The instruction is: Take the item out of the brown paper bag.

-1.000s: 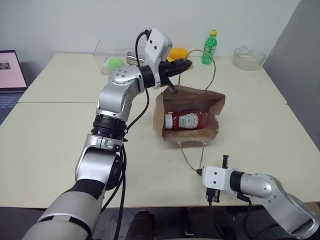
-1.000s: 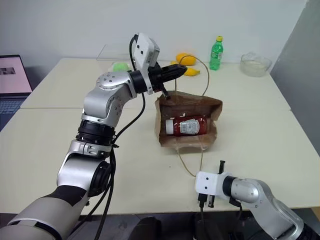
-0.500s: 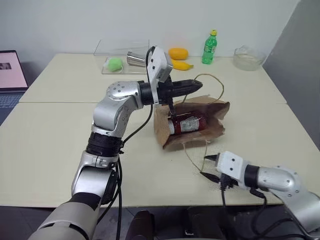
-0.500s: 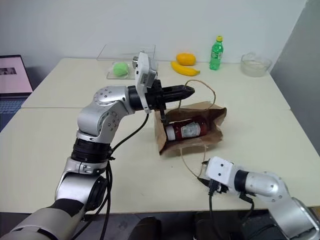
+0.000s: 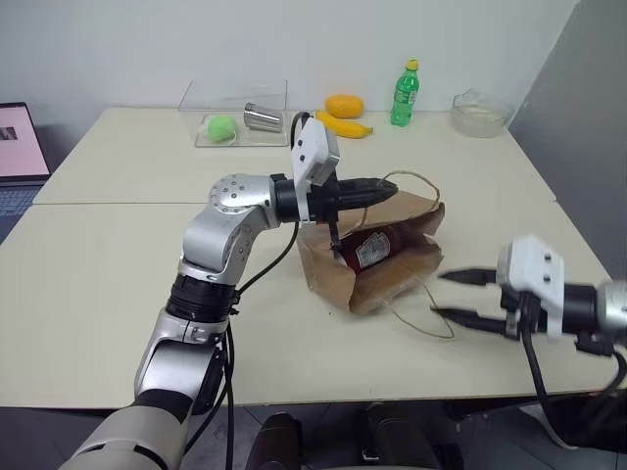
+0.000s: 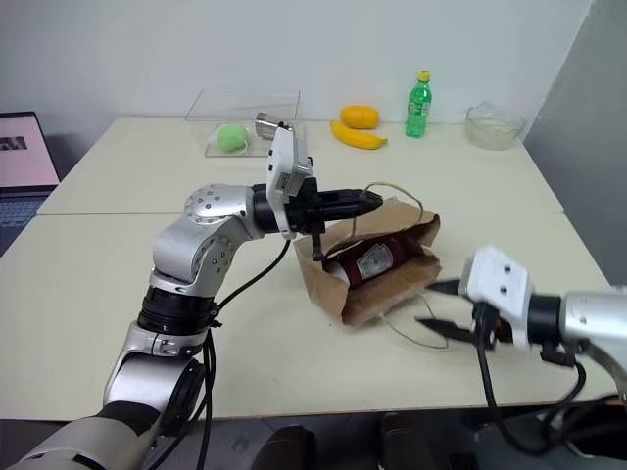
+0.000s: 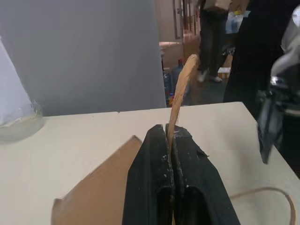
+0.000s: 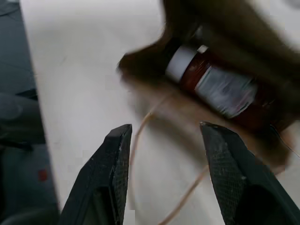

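The brown paper bag (image 5: 387,279) lies on its side in the middle of the table, its mouth turned toward the front right. Inside it lies the item (image 5: 368,247), a red sauce bottle with a white label, also visible in the right wrist view (image 8: 220,89) with its white cap toward the mouth. My left gripper (image 5: 388,185) is shut on the bag's upper loop handle (image 7: 180,84) and holds that edge up. My right gripper (image 5: 457,296) hovers open just right of the bag's mouth, above the lower handle loop (image 5: 421,318), touching nothing.
At the table's back stand a green soda bottle (image 5: 405,93), a banana and an orange (image 5: 343,106), a clear box (image 5: 235,98) with a green ball and a metal cup, and a glass bowl (image 5: 480,113). A laptop (image 5: 12,142) sits far left. A person (image 7: 213,37) stands beyond the table.
My right gripper rose from the table's front edge, swung to the right of the bag and opened. My left gripper drew the handle toward the front, tilting the bag.
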You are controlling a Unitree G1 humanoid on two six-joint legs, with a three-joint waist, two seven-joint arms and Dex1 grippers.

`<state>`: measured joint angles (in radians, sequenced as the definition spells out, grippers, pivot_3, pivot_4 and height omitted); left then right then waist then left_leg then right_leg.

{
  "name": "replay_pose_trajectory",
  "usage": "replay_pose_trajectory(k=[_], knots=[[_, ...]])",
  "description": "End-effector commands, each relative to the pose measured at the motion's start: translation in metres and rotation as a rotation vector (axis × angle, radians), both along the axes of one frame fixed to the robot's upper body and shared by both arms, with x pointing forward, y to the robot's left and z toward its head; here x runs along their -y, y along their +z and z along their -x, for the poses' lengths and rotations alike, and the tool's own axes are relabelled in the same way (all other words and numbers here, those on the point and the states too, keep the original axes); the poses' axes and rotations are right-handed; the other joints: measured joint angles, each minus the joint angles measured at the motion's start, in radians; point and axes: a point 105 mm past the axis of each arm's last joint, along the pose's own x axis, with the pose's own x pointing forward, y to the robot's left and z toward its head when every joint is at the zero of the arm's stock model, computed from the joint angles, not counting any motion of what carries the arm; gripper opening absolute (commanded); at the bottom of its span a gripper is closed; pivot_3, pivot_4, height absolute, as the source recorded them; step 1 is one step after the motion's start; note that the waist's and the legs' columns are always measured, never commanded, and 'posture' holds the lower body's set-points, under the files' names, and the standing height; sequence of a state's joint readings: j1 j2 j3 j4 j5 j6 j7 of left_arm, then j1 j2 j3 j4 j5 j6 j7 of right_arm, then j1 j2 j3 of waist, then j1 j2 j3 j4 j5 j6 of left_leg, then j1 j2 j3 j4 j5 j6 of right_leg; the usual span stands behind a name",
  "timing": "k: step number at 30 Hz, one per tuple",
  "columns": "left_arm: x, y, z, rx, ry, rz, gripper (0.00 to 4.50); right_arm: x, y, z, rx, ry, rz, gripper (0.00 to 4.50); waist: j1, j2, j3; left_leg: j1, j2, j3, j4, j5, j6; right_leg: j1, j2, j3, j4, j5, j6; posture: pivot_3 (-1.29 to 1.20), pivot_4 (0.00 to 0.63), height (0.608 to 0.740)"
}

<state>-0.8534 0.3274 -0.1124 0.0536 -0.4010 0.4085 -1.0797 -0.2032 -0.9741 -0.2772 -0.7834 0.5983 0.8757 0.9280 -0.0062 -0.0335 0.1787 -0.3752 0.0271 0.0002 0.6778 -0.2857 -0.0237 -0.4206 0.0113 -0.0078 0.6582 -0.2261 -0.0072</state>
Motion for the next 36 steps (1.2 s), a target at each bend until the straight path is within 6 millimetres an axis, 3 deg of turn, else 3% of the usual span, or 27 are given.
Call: replay_pose_trajectory(k=[1, 7, 10, 13, 17, 18, 25, 30, 36], knots=[[-0.001, 0.021, 0.0, 0.061, 0.002, 0.062, 0.0, -0.006, 0.007, -0.026, 0.09, -0.015, 0.041, 2.4, 0.0, 0.0, 0.0, 0.0, 0.0, 0.0, 0.0, 0.0, 0.0, 0.0, 0.0, 0.0, 0.0, 0.0, 0.0, 0.0, 0.15, 0.74], [-0.002, 0.035, -0.005, 0.083, 0.02, 0.12, 0.0, -0.024, -0.021, -0.076, 0.19, 0.021, 0.204, 2.4, 0.001, 0.0, 0.0, -0.003, 0.0, 0.0, 0.0, 0.0, 0.0, -0.003, 0.0, 0.0, -0.001, 0.0, 0.0, 0.0, 0.15, 0.74], [-0.002, 0.035, -0.003, 0.089, 0.013, 0.125, 0.0, -0.032, -0.026, -0.092, 0.231, 0.019, 0.225, 2.4, 0.001, 0.0, 0.0, -0.006, 0.001, 0.001, 0.0, 0.0, 0.0, -0.005, 0.0, 0.001, -0.001, 0.0, 0.0, 0.0, 0.15, 0.74], [-0.004, 0.035, -0.003, 0.087, 0.016, 0.134, 0.0, -0.037, -0.027, -0.096, 0.256, 0.033, 0.243, 2.92, 0.003, 0.0, 0.0, -0.007, 0.001, 0.001, 0.0, 0.0, 0.0, -0.005, -0.001, 0.001, -0.001, 0.0, 0.0, 0.0, 0.15, 0.74], [-0.006, 0.034, -0.002, 0.083, 0.021, 0.134, 0.0, -0.042, -0.029, -0.091, 0.278, 0.078, 0.274, 4.34, 0.004, 0.0, 0.0, -0.007, 0.001, 0.0, 0.0, 0.0, 0.0, -0.005, -0.002, 0.0, -0.001, 0.0, 0.0, 0.0, 0.15, 0.74], [-0.007, 0.034, -0.003, 0.083, 0.023, 0.133, 0.0, -0.043, -0.029, -0.091, 0.288, 0.086, 0.284, 4.47, 0.004, 0.0, 0.0, -0.006, 0.001, 0.0, 0.0, 0.0, 0.0, -0.005, -0.002, 0.0, -0.001, 0.0, 0.0, 0.0, 0.15, 0.74], [-0.013, 0.044, -0.006, 0.069, 0.039, 0.163, 0.0, -0.049, -0.028, -0.098, 0.388, 0.12, 0.395, 4.47, 0.002, 0.0, 0.0, -0.006, 0.001, 0.001, 0.0, 0.0, 0.0, -0.005, -0.002, 0.0, -0.001, 0.0, 0.0, 0.0, 0.15, 0.74], [-0.017, 0.048, -0.009, 0.06, 0.05, 0.174, 0.0, -0.049, -0.042, -0.108, 0.415, 0.162, 0.524, 4.47, 0.002, 0.0, 0.0, -0.006, 0.001, 0.001, 0.0, 0.0, 0.0, -0.005, -0.001, 0.0, -0.001, 0.0, 0.0, 0.0, 0.15, 0.74], [-0.016, 0.05, -0.007, 0.053, 0.045, 0.182, 0.0, -0.057, -0.044, -0.123, 0.435, 0.183, 0.597, 4.47, 0.001, 0.001, 0.0, -0.006, 0.001, 0.001, 0.0, 0.0, 0.0, -0.005, -0.001, 0.0, 0.0, 0.0, -0.001, 0.0, 0.15, 0.74]])
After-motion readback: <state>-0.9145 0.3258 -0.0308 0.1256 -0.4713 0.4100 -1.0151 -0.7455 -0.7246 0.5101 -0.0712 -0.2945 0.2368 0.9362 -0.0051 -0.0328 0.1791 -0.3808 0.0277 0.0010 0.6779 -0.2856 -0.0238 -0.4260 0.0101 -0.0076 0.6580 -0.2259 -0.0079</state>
